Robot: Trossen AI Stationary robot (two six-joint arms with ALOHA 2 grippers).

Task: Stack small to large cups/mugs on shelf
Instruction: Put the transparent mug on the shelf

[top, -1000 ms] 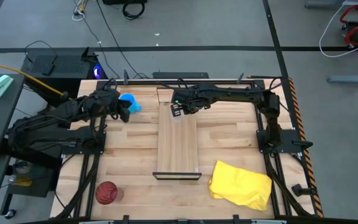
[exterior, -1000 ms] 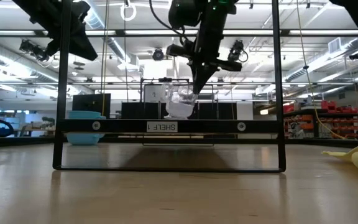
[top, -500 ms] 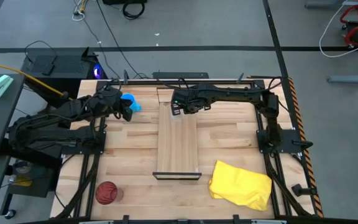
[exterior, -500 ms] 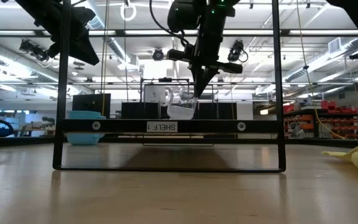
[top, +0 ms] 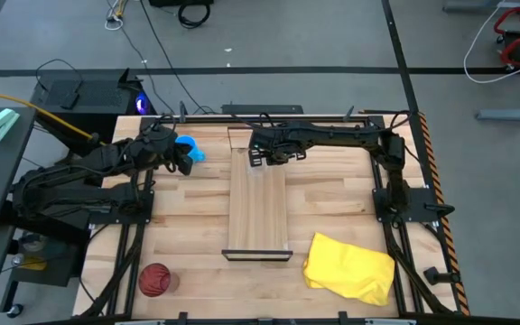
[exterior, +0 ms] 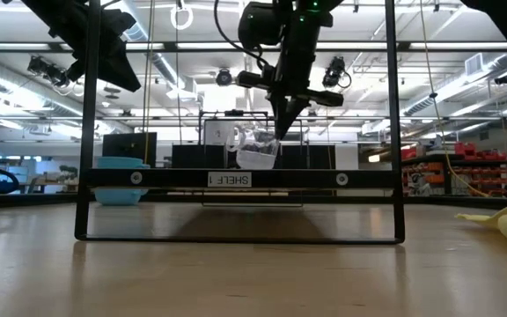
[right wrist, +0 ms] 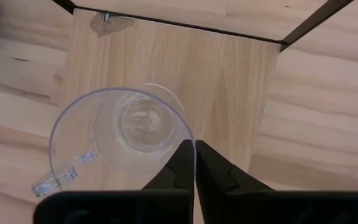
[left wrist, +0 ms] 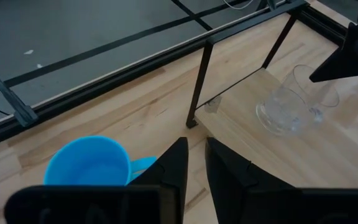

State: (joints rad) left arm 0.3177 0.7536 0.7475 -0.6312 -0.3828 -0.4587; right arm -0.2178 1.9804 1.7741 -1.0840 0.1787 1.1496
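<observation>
Table (top: pixel 197 226): wide wooden top, framed by dark rails. Shelf (top: pixel 257 203) runs near-to-far down its middle, pale plank on dark end brackets. Yellow cloth (top: pixel 350 268) lies crumpled at the near right, well apart from the shelf.

Right gripper (top: pixel 258 159) hangs over the shelf's far end. Jaws almost closed, pinching the rim of the clear cup (right wrist: pixel 120 140); the thin wall sits between the two fingers. Low view shows the cup (exterior: pixel 255 148) tilted, just above the plank or touching it; cannot tell which.

Left gripper (top: pixel 181 162) hovers at the far left of the table, just beside the blue mug (top: pixel 188 148). Jaws narrow, a slim gap between the fingers (left wrist: pixel 225 174), nothing in it. The mug (left wrist: pixel 89 168) stands upright on the table, left of the shelf.

Dark red ball lies at the near left corner, well apart from both arms.
</observation>
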